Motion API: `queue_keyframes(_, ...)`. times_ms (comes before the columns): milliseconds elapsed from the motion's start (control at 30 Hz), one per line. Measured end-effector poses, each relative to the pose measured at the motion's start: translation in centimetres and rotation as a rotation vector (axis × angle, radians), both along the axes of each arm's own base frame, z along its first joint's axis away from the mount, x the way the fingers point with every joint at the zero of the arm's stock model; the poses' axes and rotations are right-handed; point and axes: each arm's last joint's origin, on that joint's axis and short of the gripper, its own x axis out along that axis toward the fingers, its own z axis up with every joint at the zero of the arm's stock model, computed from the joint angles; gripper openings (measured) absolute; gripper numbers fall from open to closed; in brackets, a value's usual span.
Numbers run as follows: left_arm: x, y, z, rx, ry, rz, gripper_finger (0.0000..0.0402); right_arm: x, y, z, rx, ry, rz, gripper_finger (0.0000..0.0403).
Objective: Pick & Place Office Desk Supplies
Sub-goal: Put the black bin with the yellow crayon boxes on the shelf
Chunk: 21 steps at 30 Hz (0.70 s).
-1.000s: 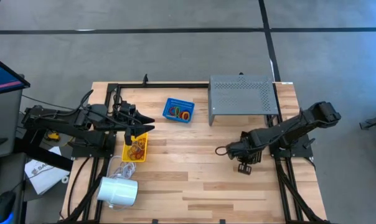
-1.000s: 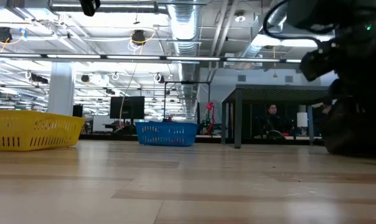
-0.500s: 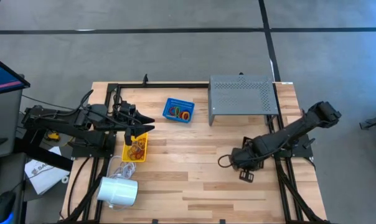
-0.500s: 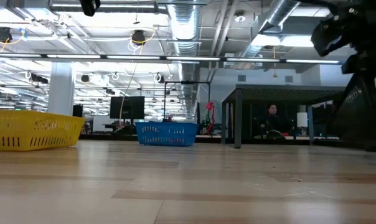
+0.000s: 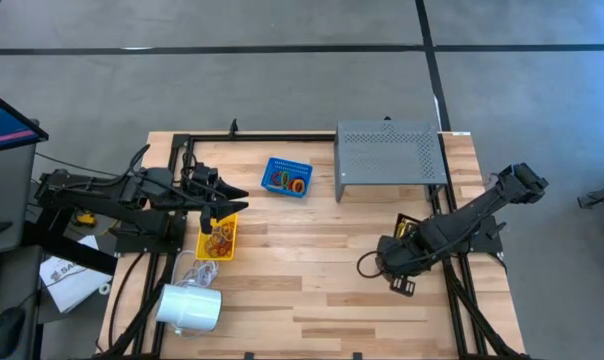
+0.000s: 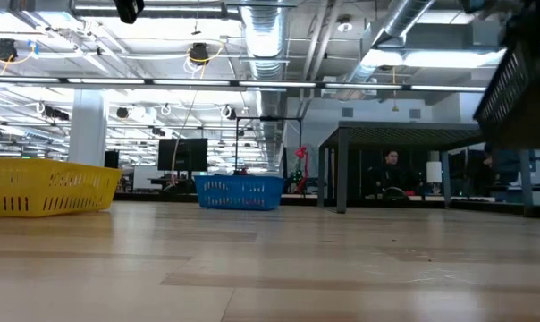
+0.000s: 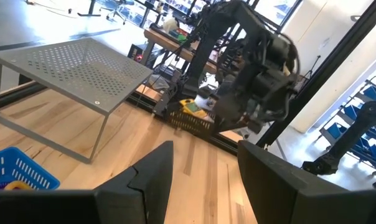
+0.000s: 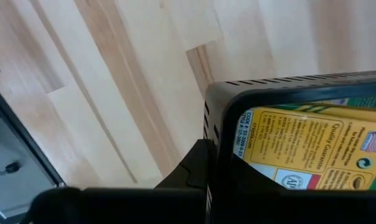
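My right gripper (image 5: pixel 394 272) is shut on a small black perforated basket (image 5: pixel 403 287) near the table's right side. The basket holds a yellow-green crayon box (image 8: pixel 312 149). In the low view the basket (image 6: pixel 520 89) is up clear of the table. The black basket also shows in the left wrist view (image 7: pixel 189 118). My left gripper (image 5: pixel 232 208) is open and empty above a yellow basket of rubber bands (image 5: pixel 218 238). My right gripper holds the black basket by its rim wall (image 8: pixel 214 124). One finger (image 8: pixel 197 165) lies against the outside of the wall; the other is inside the basket. The fingers come from above, pointing down. The basket is lifted clear of the table with the crayon box lying inside.
A blue basket with rubber bands (image 5: pixel 287 177) stands at the far middle. The grey perforated shelf (image 5: pixel 390 155) stands at the far right. A white cylinder with a cord (image 5: pixel 190 308) lies at the near left. Bare wood lies between the baskets and the near edge.
My right gripper has gone up and a little toward the table's near edge, lifting the black basket clear of the table. The arm's move has brought the crayon box in the basket into sight in the high view.
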Motion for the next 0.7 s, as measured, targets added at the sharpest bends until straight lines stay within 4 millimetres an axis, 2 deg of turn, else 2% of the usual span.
queue_keyframes(333,0.0,0.0,-0.1,0.003,0.013,0.0,0.0172,-0.4,-0.6,4.8,-0.068,-0.028,0.045,0.0)
queue_keyframes(700,0.0,0.0,-0.1,0.028,0.014,-0.003,0.0172,0.0,-4.3,6.2,-0.091,-0.018,0.126,0.0)
